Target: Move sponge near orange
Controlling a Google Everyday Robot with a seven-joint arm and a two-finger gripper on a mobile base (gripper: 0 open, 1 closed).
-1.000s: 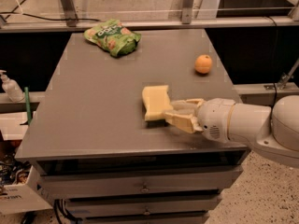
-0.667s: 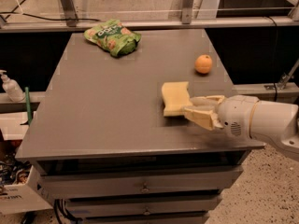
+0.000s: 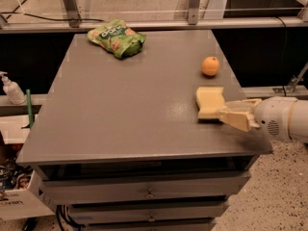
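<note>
Fingers (image 3: 239,120) of our gripper (image 3: 223,113) were clamped on the near right corner of the sponge (image 3: 209,100), reaching in from the right across the bench (image 3: 120,109) edge. The sponge lay flat close to the bench's right side, just nearer than the orange (image 3: 210,66) and apart from it.

We judged the sponge light, soft and springy. It should give under a pinch, so a hold across its thin faces near 1 end suited it, and a firm squeeze would do it no harm. The orange looked apt to roll if nudged, and it sat close to the right edge, so any approach called for care.

Open bench lay between the 2 things and widely to the left. The green snack bag (image 3: 117,37) sat at the far left, well apart.
</note>
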